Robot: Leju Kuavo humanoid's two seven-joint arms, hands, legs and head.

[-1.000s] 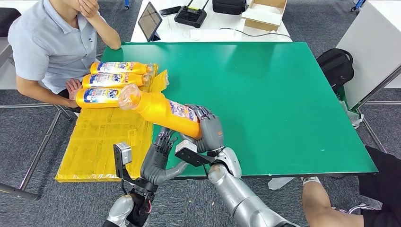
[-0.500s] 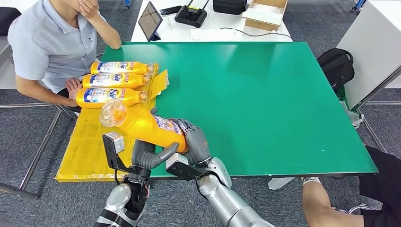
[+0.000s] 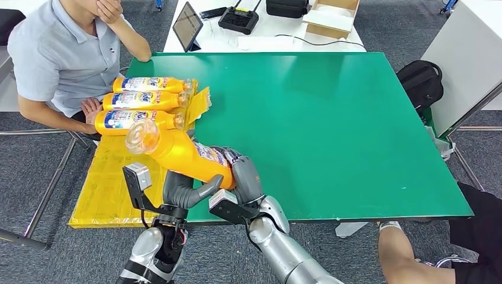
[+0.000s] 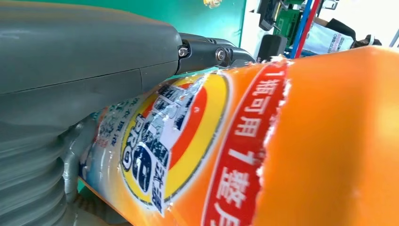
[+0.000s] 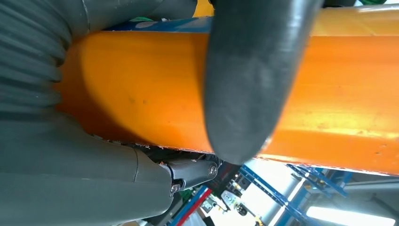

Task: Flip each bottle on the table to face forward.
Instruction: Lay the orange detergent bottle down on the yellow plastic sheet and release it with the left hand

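Holding the bottle [image 3: 183,155] between us, we have it lifted off the table [image 3: 331,118], tilted with its clear cap end raised, just near of the three bottles [image 3: 142,102] already lying label-up in a row on the yellow mat [image 3: 118,177] at the table's left edge. A person [image 3: 53,53] sits beyond that row, one hand resting beside it.

Our left hand [image 3: 183,192] cradles the bottle from beneath, thumb pressed against its side; in its wrist view the thumb's ribbed base shows at the lower left, and the other fingers we cannot make out. Our right hand [image 3: 243,174] wraps the base end, fingers closed around the body; its wrist view shows a dark finger [image 5: 254,80] curled tight over the orange plastic.

To do this well, we judge the bottle should be rolled until the label faces up, the left hand steadying while the right turns, then lowered parallel to the row, just near of the closest bottle, without nudging it. The smooth plastic may slip, so we keep the grip firm until it rests.
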